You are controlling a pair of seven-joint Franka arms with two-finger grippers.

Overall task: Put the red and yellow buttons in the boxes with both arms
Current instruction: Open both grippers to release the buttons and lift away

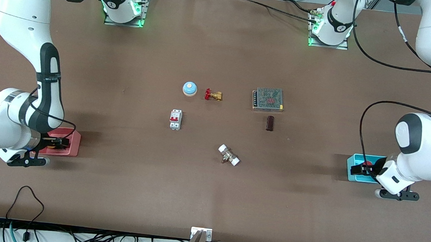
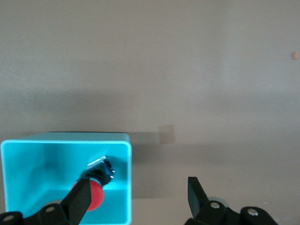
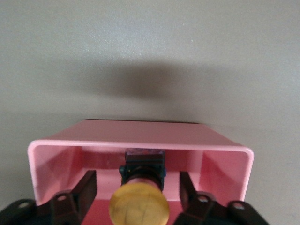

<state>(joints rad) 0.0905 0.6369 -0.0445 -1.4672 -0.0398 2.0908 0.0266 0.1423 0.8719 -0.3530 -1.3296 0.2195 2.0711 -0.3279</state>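
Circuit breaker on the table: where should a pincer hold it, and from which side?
Probably across its two long flat sides, coming straight down from above: the circuit breaker lies flat, apart from other things, and is narrower that way.

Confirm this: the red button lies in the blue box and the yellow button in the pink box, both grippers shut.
Wrong on the grippers. Both wrist views show the left gripper and right gripper open; the red button lies in the blue box, the yellow button in the pink box.

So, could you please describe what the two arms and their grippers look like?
Both arms are glossy white with black joints and black cables looped alongside. The left gripper and right gripper are black, two-fingered, with silver screws. Green lights glow at both bases.
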